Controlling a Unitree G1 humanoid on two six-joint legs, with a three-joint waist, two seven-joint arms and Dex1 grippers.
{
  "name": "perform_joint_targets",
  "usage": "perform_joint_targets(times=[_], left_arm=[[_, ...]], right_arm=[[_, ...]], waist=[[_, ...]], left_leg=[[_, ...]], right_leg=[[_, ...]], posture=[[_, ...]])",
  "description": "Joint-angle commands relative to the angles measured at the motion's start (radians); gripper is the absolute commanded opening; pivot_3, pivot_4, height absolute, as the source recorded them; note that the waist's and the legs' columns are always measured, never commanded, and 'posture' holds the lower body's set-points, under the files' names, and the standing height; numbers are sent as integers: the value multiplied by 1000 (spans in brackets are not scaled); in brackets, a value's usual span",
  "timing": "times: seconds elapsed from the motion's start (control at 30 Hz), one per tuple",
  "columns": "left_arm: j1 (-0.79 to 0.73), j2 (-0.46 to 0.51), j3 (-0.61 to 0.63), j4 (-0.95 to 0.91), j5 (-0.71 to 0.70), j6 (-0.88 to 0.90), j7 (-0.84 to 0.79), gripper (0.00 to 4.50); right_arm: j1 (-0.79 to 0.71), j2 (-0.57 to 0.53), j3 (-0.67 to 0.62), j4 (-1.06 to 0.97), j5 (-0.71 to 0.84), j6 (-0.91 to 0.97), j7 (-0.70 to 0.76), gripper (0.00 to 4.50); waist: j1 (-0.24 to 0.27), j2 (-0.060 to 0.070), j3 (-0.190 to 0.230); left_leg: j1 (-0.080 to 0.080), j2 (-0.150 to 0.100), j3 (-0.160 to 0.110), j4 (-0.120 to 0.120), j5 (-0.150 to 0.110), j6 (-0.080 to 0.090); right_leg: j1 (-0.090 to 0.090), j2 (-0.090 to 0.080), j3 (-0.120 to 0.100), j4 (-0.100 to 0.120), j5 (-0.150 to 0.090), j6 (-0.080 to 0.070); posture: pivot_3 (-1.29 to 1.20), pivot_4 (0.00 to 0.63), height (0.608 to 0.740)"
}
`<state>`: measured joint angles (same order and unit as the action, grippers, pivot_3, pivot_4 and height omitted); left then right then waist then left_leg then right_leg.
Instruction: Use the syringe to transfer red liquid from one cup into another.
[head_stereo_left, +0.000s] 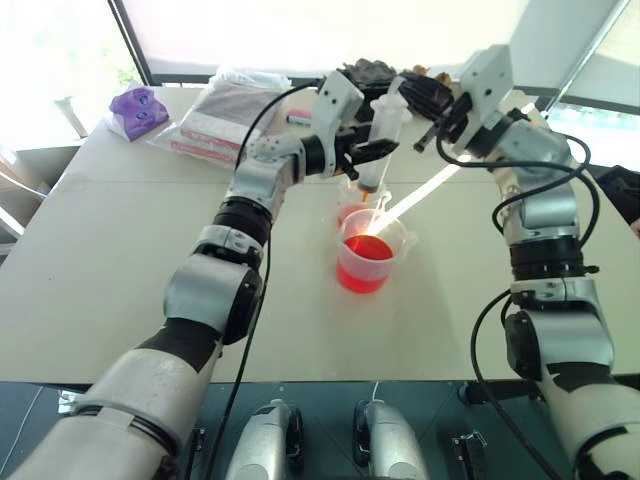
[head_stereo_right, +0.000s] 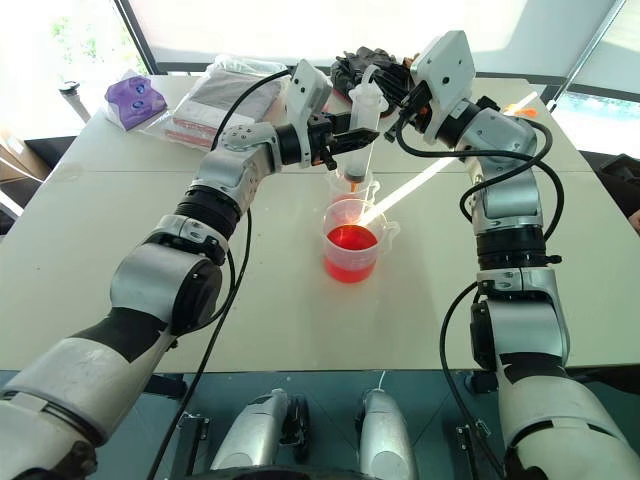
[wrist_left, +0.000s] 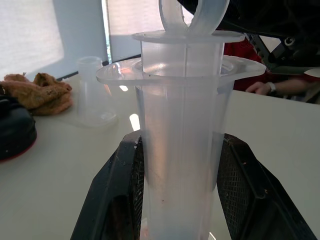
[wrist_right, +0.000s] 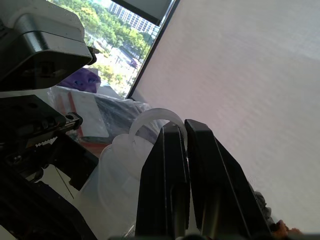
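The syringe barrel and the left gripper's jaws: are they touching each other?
Touching. In the left wrist view the two black jaws of the left gripper press against both sides of the clear syringe barrel, with no gap visible.

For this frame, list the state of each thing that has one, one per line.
syringe: upright, gripped by the barrel, tip down over the smaller cup
left gripper: shut on the syringe
right gripper: shut at the plunger's ring
beaker: upright, part-filled with red liquid
smaller cup: upright behind the beaker

No legible text, labels, numbers or signs on anything.
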<state>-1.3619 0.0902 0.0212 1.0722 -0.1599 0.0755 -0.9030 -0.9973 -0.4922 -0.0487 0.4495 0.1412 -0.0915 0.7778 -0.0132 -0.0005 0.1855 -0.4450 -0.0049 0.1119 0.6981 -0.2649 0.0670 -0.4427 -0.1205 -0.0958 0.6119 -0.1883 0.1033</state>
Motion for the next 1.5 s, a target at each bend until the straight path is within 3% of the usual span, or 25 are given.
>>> perform_joint_targets(times=[0.03,0.23,0.5,0.7,0.93,1.03,1.2,1.3,1.4,1.5], left_arm=[[-55,17,44,-74,-30,-25,31,1545],[-49,17,42,-75,-29,-27,31,1545],[-42,15,39,-90,-35,-20,24,1545],[-48,13,70,-147,-87,36,10,1545],[-86,93,166,-343,-209,313,115,1545],[-85,159,161,-444,-229,520,176,1545],[-100,284,134,-521,-275,1030,248,1545],[-76,368,45,-528,-268,1326,248,1545],[-25,419,11,-551,-282,1472,266,1545],[86,503,-107,-589,-356,1539,254,1545]], right_arm=[[21,19,42,-27,-4,7,35,59],[9,15,33,-11,-10,-6,22,59],[-6,-41,5,-14,-60,-56,-38,3608],[48,-130,-58,-116,-4,6,-36,3608],[143,-237,-241,-327,215,321,-38,3608],[212,-300,-270,-463,341,485,31,3608],[226,-385,-267,-711,641,796,128,3608],[279,-432,-212,-818,695,861,193,3608],[354,-447,-173,-884,713,880,228,3608],[449,-441,-123,-944,705,878,250,3608]], waist=[[0,0,0],[0,0,0],[3,0,0],[3,0,0],[-2,0,0],[-3,0,0],[0,1,0],[4,0,0],[5,0,0],[2,0,0]], left_leg=[[0,0,0,0,0,0],[0,0,0,0,0,0],[0,0,0,0,0,0],[0,0,0,0,0,0],[0,0,0,0,0,0],[2,1,-1,-1,0,0],[2,1,-2,-1,-3,4],[2,1,-3,-1,-3,4],[2,1,-3,0,-3,4],[2,0,-3,0,0,-1]], right_leg=[[0,0,0,0,0,0],[0,0,0,0,0,0],[0,0,0,0,0,0],[1,0,0,0,0,0],[0,0,0,0,0,0],[0,0,0,0,0,0],[0,0,0,2,0,0],[1,1,0,2,0,0],[2,1,0,1,0,1],[1,0,0,1,-1,0]], posture=[[0,150,740],[0,150,740],[0,150,740],[0,150,740],[0,150,740],[0,150,740],[0,150,740],[0,150,740],[0,150,740],[0,150,740]])
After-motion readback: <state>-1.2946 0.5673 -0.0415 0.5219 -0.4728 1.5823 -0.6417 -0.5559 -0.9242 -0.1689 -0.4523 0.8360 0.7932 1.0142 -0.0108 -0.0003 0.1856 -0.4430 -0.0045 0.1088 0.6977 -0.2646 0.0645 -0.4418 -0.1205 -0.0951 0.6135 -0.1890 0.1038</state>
